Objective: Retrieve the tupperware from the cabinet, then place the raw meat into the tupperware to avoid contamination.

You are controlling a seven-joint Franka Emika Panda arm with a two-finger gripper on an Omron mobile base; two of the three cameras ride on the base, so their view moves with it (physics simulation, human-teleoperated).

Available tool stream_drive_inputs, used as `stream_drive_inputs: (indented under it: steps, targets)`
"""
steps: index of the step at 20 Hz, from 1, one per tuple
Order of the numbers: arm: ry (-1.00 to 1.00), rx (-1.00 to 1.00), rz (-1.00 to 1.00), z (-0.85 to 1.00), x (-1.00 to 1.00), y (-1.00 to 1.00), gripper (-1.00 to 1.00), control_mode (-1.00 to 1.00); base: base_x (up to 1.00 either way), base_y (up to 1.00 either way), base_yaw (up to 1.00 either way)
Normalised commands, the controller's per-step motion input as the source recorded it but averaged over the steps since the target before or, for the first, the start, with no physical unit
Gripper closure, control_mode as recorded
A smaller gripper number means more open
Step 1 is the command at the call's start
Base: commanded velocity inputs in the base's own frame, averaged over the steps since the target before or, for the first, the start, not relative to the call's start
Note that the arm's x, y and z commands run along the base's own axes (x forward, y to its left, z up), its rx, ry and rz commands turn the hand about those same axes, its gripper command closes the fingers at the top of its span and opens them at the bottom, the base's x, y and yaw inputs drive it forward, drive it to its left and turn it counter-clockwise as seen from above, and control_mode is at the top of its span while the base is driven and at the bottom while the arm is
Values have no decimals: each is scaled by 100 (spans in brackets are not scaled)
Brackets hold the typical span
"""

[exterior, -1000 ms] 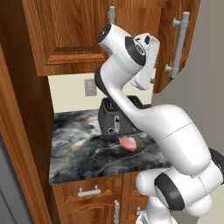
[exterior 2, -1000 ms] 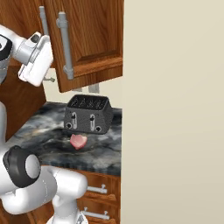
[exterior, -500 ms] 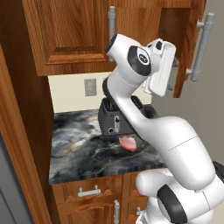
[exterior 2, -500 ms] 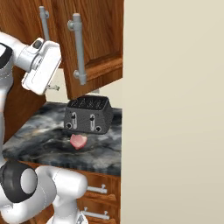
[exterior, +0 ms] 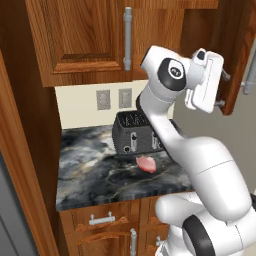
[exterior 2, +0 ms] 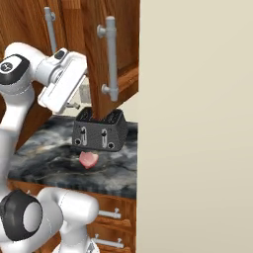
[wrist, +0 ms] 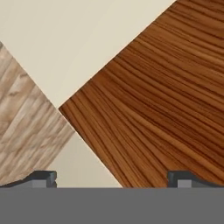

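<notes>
**Cabinet door swung out, tupperware not yet in sight**

The cabinet (exterior: 90,42) is the biggest thing in front of me, and its right door (exterior 2: 106,59) stands swung out toward me — in the right base view I see it edge-on, its grey bar handle (exterior 2: 111,57) facing out. So I judge the opening step done or nearly so. The left door, at about 11 o'clock in the left base view, is shut.

Below, the dark marbled tabletop (exterior: 90,170) carries the dark grey toaster (exterior: 135,132), and the raw meat (exterior: 146,163) lies just in front of it, at its 6 o'clock, untouched.

My fingers (wrist: 111,177) are spread wide and hold nothing — the hand view looks past them at the wood grain of the door, close up. My hand (exterior: 205,80) sits up beside the open door's lower edge.

The tupperware I cannot see; the cabinet's inside is hidden from these angles. Still left, as I reckon it: reach in, bring the container down to the tabletop, then lift the meat into it.
</notes>
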Motion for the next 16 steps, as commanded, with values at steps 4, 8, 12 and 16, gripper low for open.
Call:
stream_drive_inputs:
  steps: [4, 8, 12, 16]
  targets:
    - [18, -4, -16, 0, -21, -59, -100, -100, 0, 0, 0]
    - [17, -4, -9, 7, -11, -34, -100, -100, 0, 0, 0]
    - [9, -5, -8, 0, -5, -1, -100, -100, 0, 0, 0]
    - [10, -1, -11, -1, 0, -18, -100, -100, 0, 0, 0]
